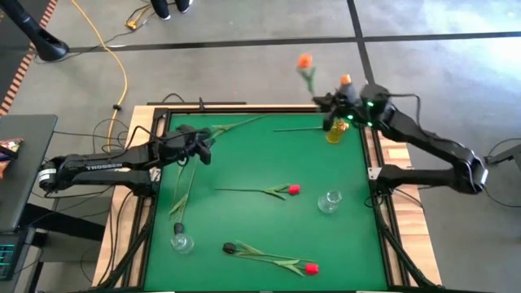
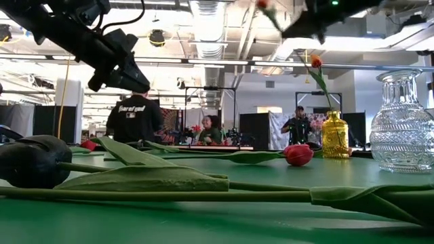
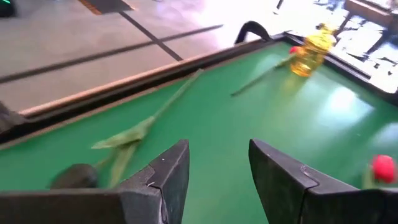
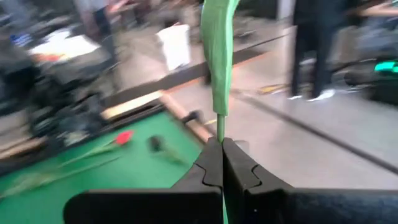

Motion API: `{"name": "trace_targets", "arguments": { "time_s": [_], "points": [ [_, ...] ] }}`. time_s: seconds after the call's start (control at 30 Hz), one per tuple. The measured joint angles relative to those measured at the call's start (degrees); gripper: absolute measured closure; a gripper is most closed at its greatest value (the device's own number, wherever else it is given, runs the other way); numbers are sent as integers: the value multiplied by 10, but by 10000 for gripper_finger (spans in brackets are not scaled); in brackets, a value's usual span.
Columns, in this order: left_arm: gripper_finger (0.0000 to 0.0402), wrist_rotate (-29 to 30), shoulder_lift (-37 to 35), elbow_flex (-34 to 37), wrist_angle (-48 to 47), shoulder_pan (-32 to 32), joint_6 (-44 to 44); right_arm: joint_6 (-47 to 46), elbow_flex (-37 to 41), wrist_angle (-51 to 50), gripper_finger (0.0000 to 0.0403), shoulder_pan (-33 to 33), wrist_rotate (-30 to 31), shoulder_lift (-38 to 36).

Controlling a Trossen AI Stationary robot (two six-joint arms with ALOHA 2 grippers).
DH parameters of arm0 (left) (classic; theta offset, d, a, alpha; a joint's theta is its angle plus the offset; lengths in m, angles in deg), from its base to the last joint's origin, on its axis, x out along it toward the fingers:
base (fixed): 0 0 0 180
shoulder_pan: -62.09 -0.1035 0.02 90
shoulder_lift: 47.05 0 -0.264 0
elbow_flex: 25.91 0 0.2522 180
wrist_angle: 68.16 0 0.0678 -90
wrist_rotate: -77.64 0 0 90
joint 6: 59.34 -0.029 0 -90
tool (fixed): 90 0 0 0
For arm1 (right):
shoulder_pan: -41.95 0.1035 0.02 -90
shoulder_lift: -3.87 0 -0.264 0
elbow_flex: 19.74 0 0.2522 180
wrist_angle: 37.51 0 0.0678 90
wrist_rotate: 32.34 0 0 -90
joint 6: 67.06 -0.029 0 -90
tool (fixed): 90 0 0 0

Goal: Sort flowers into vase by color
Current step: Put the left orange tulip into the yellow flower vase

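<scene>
My right gripper (image 1: 328, 102) hovers above the table's far right corner, shut on an orange tulip (image 1: 304, 62) whose head points beyond the far edge. Just below it stands a yellow vase (image 1: 336, 132) holding one orange tulip (image 1: 345, 80). My left gripper (image 3: 217, 168) is open and empty, raised over the far left part of the table (image 1: 199, 148), beside a dark tulip (image 3: 74, 177) that lies flat, its stem (image 1: 236, 124) running along the far edge. One red tulip (image 1: 293, 190) lies mid-table. A dark tulip (image 1: 229, 247) and a red tulip (image 1: 310, 267) lie near the near edge. My right gripper pinches the orange tulip's thin green stem (image 4: 219, 134) between its two fingers (image 4: 239, 168), just below a long leaf (image 4: 217, 50). The tulip is lifted clear of the table, and its stem and head (image 2: 261, 3) stick out beyond the fingertips.
A clear glass vase (image 1: 329, 201) stands right of centre. Another clear vase (image 1: 181, 240) sits near the left near corner with a green stem (image 1: 181, 199) beside it. A red tulip (image 1: 299, 128) lies by the yellow vase. A wooden rim (image 1: 155, 163) borders the mat. People stand in the room behind.
</scene>
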Motion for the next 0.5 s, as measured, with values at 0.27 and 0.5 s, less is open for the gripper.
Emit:
{"name": "trace_targets", "arguments": {
  "time_s": [0.27,0.5],
  "points": [
    [246,54,0,0,-1,0,-3,-4,122,77,385,-21,176,-149],
    [246,50,0,0,-2,0,5,-14,236,215,385,-42,272,-193]
  ]
}}
